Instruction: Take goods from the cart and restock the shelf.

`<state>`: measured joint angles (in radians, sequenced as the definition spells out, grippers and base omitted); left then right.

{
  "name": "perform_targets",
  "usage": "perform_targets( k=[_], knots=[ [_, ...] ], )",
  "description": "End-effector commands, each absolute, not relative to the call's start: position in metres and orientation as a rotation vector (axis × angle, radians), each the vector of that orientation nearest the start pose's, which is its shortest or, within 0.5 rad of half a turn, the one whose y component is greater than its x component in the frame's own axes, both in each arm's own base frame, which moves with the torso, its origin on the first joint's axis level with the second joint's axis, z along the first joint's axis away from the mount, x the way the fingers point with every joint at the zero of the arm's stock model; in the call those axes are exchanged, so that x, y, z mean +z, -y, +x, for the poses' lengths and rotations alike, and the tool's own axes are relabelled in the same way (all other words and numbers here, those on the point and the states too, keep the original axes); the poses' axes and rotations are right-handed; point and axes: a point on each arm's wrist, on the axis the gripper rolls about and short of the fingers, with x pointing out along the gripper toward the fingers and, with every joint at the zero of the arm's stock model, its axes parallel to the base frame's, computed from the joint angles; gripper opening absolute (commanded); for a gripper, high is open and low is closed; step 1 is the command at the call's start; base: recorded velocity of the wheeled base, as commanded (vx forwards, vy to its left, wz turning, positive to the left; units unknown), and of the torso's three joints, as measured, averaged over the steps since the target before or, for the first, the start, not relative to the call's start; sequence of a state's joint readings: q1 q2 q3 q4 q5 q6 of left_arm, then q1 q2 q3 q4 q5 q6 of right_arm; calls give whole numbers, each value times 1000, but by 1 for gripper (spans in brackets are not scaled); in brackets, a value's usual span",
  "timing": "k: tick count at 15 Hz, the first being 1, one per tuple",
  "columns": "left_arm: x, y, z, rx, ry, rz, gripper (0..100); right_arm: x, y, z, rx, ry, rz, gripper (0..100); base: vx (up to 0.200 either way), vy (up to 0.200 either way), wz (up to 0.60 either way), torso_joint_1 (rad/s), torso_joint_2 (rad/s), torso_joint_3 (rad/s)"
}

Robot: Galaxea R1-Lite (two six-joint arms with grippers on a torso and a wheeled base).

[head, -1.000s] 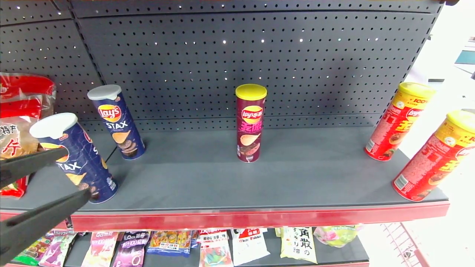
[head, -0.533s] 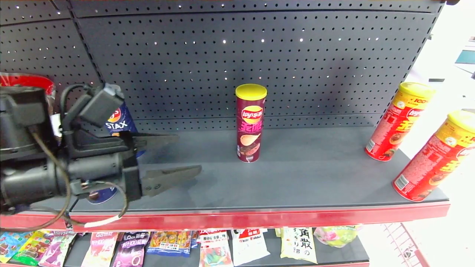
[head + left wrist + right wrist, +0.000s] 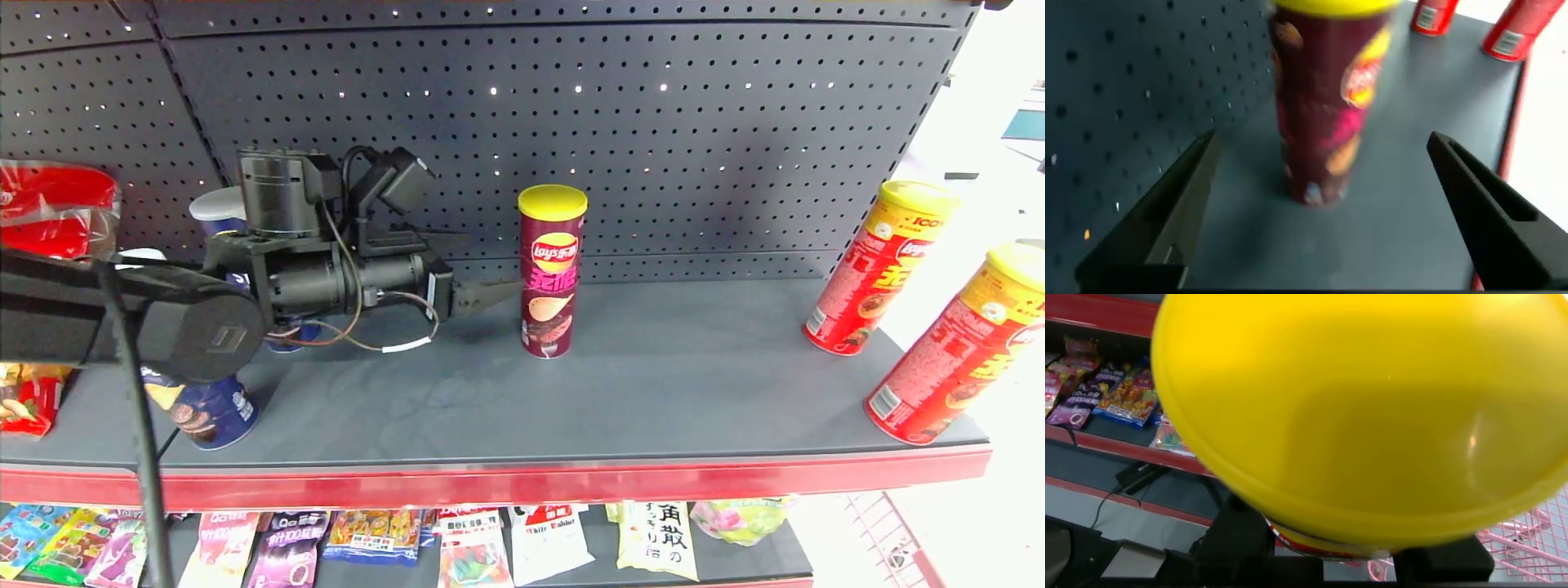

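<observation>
A maroon chip can with a yellow lid [image 3: 553, 269] stands upright in the middle of the grey shelf [image 3: 653, 384]. My left gripper [image 3: 494, 263] is level with it on its left, open, one finger close to the can's side. In the left wrist view the can [image 3: 1327, 106] stands just beyond the two spread fingers [image 3: 1167, 229], and the left gripper [image 3: 1321, 140] holds nothing. My right gripper [image 3: 1343, 557] is shut on a red can whose wide yellow lid [image 3: 1372, 400] hides the fingers.
Two blue cans [image 3: 216, 408] stand at the shelf's left, partly behind my arm, beside red snack bags [image 3: 49, 204]. Two red yellow-lidded cans [image 3: 878, 265] stand at the right end. Candy packets [image 3: 375, 535] lie on the lower shelf. A pink wire cart [image 3: 1527, 555] is below.
My left arm has swung from the left edge across the shelf toward the back and right, up to the maroon can. Its fingers have stayed open. The cans have not moved.
</observation>
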<state>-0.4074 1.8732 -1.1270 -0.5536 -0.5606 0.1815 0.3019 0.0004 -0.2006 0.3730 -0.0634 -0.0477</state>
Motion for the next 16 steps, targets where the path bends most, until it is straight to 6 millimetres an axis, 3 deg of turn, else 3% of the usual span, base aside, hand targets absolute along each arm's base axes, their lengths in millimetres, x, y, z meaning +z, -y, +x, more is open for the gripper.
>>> perform_targets(
  k=[1,6,16],
  knots=[
    [194,168,356,-988,-110,152,100,91,14,-41,241,-164,-79,0,0,0,0,0,0,0],
    [201,181,367,-1018,-64,152,100,91,14,-41,240,-164,-79,0,0,0,0,0,0,0],
    [196,199,384,-1014,-41,156,100,91,14,-41,238,-165,-79,0,0,0,0,0,0,0]
  ],
)
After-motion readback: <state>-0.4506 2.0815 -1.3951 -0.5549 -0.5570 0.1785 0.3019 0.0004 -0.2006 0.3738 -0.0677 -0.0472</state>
